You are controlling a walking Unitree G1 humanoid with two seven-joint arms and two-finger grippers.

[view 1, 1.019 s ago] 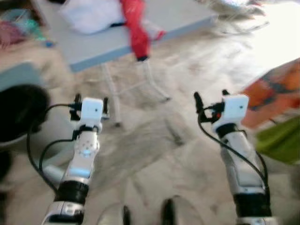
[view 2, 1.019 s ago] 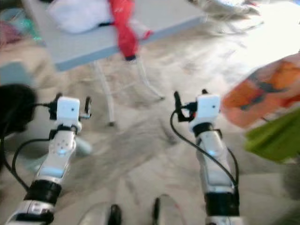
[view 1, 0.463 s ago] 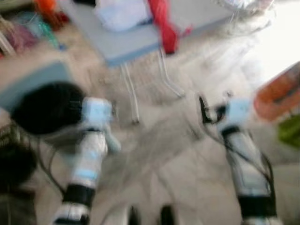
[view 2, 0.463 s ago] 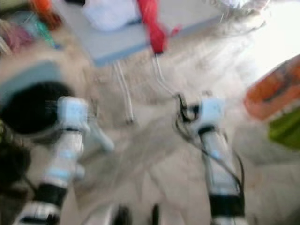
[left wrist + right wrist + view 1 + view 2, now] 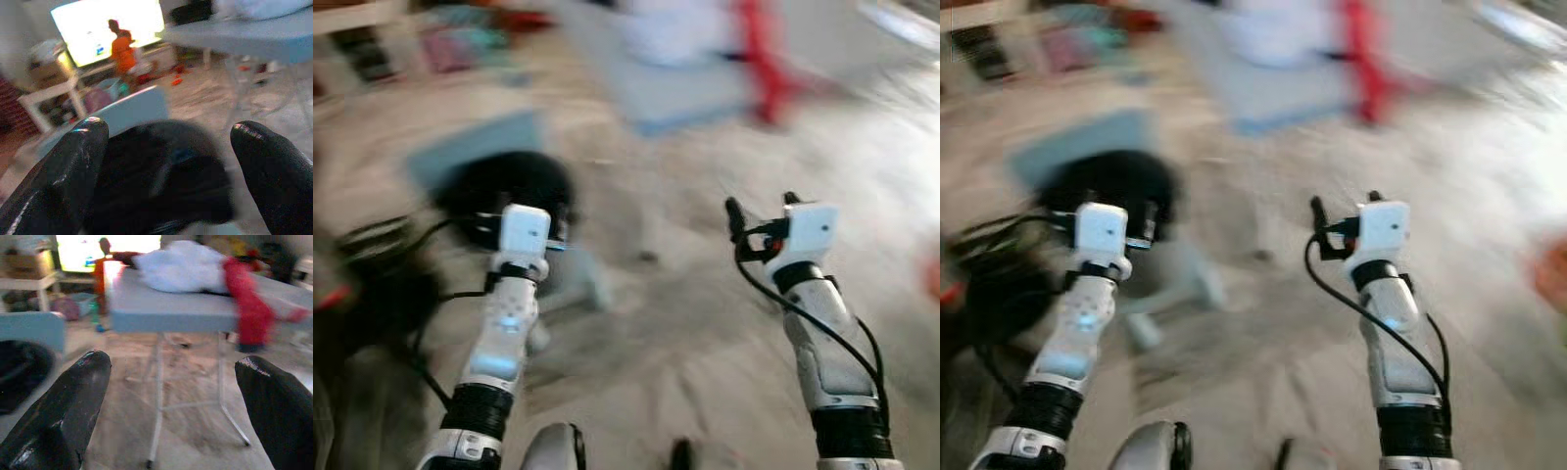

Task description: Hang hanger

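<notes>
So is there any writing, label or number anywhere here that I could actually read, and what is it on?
None can be read.
The bright screen behind the person in orange shows a small coloured mark, too blurred to read.
The white camera housings above the left gripper and right gripper bear no legible marking.
The white bundle and red cloth on the grey table show no print.

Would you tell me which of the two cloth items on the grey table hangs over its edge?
The red cloth: it drapes down past the edge of the table, while the white bundle beside it lies wholly on top.
</notes>
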